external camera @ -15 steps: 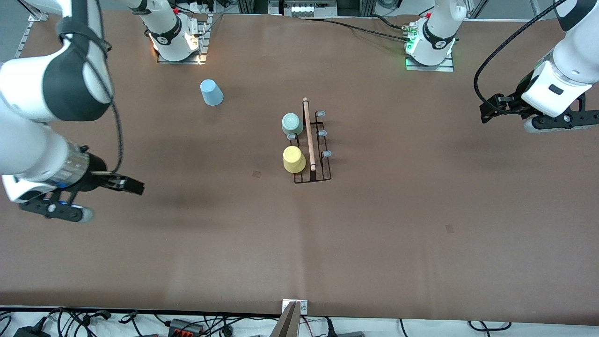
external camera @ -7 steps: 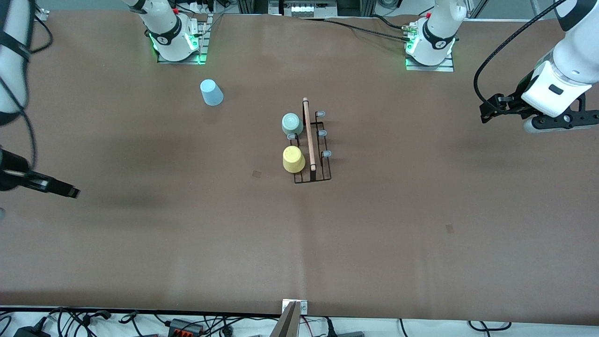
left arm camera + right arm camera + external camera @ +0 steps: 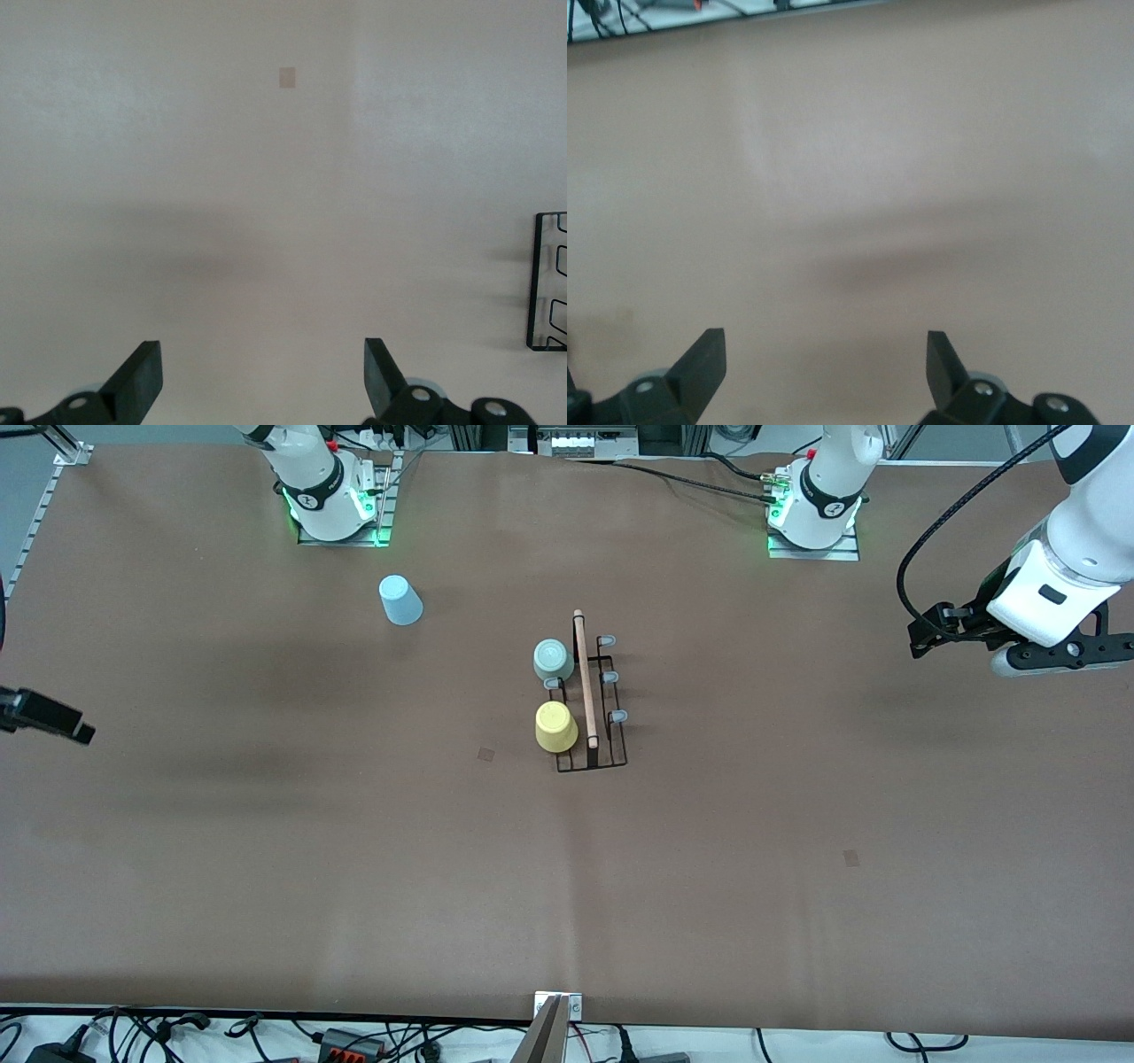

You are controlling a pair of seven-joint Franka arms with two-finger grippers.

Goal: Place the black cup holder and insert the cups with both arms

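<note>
- The left hand (image 3: 921,638) hung in the air over the table's edge at the left arm's end, fingers (image 3: 137,382) spread wide with nothing between them; that arm waited.
- The right hand (image 3: 53,722) was over the table's edge at the right arm's end, mostly out of the front view; its own wrist view showed its fingers (image 3: 700,363) spread apart and empty above bare table.
- The black cup holder (image 3: 586,691) stood upright on the table (image 3: 797,868) about midway between the two ends, somewhat nearer the arms' bases than the front edge, its wooden bar (image 3: 584,677) running from the bases' edge toward the front edge. So the placing step looked done.
- Two cups sat upside down on the pegs along the holder's side that faced the right arm's end: the pale green cup (image 3: 553,660) toward the bases and the yellow cup (image 3: 556,726) nearer the front camera, both just beside the wooden bar.
- The three grey-tipped pegs (image 3: 611,677) on the side facing the left arm's end were bare.
- The light blue cup (image 3: 400,600) stood upside down on the table by itself, near the right arm's base and well apart from the holder, untouched by either hand.
- By my reading, two of three cups were in; the blue one was left to pick up and set on a free peg.
</note>
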